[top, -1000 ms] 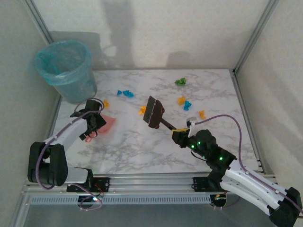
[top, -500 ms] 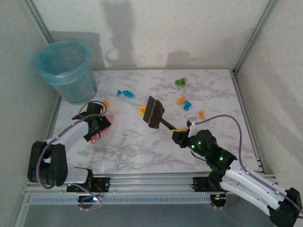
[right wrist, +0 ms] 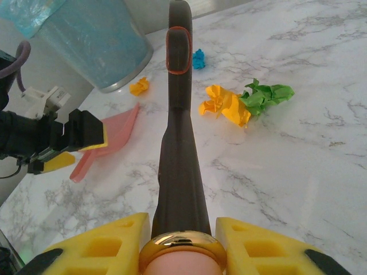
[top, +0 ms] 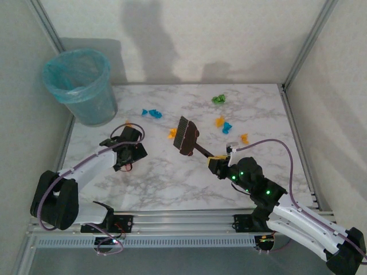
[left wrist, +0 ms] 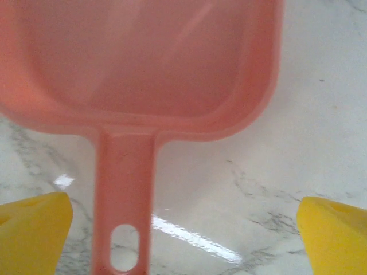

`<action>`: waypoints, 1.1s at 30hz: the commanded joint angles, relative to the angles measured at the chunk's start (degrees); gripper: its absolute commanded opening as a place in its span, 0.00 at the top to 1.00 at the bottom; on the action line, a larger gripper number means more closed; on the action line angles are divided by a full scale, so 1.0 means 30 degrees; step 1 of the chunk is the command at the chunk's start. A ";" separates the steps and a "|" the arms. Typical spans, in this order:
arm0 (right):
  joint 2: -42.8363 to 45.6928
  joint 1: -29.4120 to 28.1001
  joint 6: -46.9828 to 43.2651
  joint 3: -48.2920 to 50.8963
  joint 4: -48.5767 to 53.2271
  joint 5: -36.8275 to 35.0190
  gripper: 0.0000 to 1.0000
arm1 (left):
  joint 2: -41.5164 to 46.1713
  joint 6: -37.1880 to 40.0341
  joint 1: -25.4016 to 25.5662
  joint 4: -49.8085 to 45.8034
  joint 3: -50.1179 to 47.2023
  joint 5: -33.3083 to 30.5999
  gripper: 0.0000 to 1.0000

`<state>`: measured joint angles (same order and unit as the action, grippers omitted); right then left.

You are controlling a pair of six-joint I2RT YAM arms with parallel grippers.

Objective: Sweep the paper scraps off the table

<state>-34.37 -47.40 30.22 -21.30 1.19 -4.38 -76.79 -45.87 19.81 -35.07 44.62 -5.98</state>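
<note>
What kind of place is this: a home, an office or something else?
Probably a laboratory robot cell: plain white panel walls and aluminium posts enclose a white marble-patterned tabletop, with a left robot arm and a right robot arm mounted at its near edge.

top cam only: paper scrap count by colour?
Overhead view:
orange paper scraps: 4
blue paper scraps: 3 (two lie close together near the back left)
green paper scraps: 1
Total: 8
The brush could hide more beneath it.
</note>
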 commanded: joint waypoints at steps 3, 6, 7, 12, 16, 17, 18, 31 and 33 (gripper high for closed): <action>-0.0140 -0.0020 -0.0149 -0.0061 -0.1069 -0.0081 1.00 | -0.0257 -0.0943 0.0208 -0.1748 -0.0177 -0.1994 0.04; -0.0434 -0.0021 -0.0164 -0.0099 -0.1155 0.0010 1.00 | -0.1120 -0.0499 0.0466 -0.2266 0.0137 -0.2167 0.12; -0.0525 -0.0021 -0.0156 -0.0102 -0.1151 0.0023 1.00 | -0.1268 -0.0530 0.0560 -0.2340 0.0184 -0.2129 0.12; -0.0702 -0.0021 -0.0246 -0.0129 -0.1182 -0.0033 1.00 | -0.1832 -0.0438 0.0646 -0.2398 0.0548 -0.1958 0.17; -0.0715 -0.0021 -0.0297 -0.0116 -0.1166 -0.0136 1.00 | -0.1906 -0.0243 0.0653 -0.2150 0.0781 -0.2409 0.17; -0.0731 -0.0021 -0.0308 -0.0122 -0.1187 -0.0129 1.00 | -0.2015 -0.0101 0.0640 -0.2060 0.0869 -0.2268 0.17; -0.0780 -0.0010 -0.0302 -0.0107 -0.1215 -0.0156 1.00 | -0.2187 0.0050 0.0648 -0.2025 0.0989 -0.2004 0.18; -0.0835 -0.0021 -0.0403 -0.0124 -0.1217 -0.0156 1.00 | -0.3094 0.1311 0.0146 -0.1182 0.1064 -0.0410 0.39; -0.0837 -0.0016 -0.0404 -0.0122 -0.1214 -0.0136 1.00 | -0.3201 0.1415 0.0076 -0.1144 0.1042 -0.0444 0.42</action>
<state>-37.23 -47.40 29.93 -21.30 1.13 -4.49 -85.65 -42.65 20.64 -38.39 46.94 -7.49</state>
